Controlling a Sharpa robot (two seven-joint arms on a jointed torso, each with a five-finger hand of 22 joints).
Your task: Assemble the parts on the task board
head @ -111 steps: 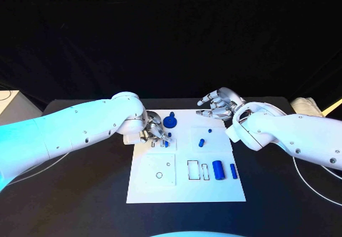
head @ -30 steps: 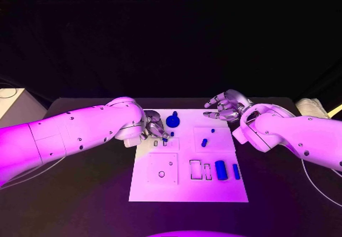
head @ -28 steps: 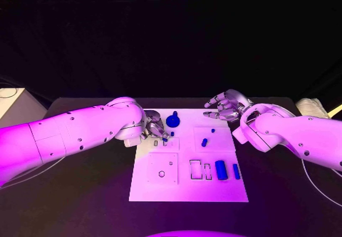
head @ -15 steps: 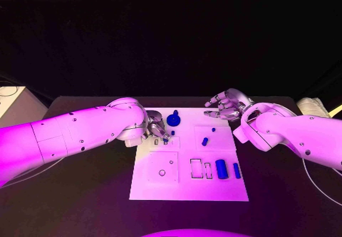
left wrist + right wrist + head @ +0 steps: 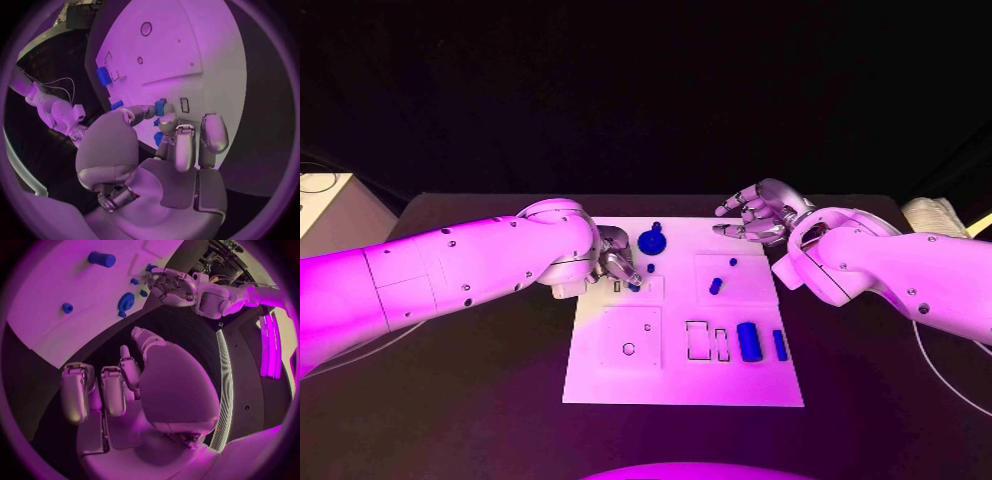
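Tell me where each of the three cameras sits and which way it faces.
Head view: on the robot's head, looking down at the task board; both arms enter.
Left wrist view: behind the left hand, facing the board; its fingers pinch a small blue part.
Right wrist view: behind the right hand, facing across the board's far end toward the left hand.
Shared: all show the board and blue parts.

Small blue part (image 5: 633, 285) half-hidden under left robot hand (image 5: 615, 262)
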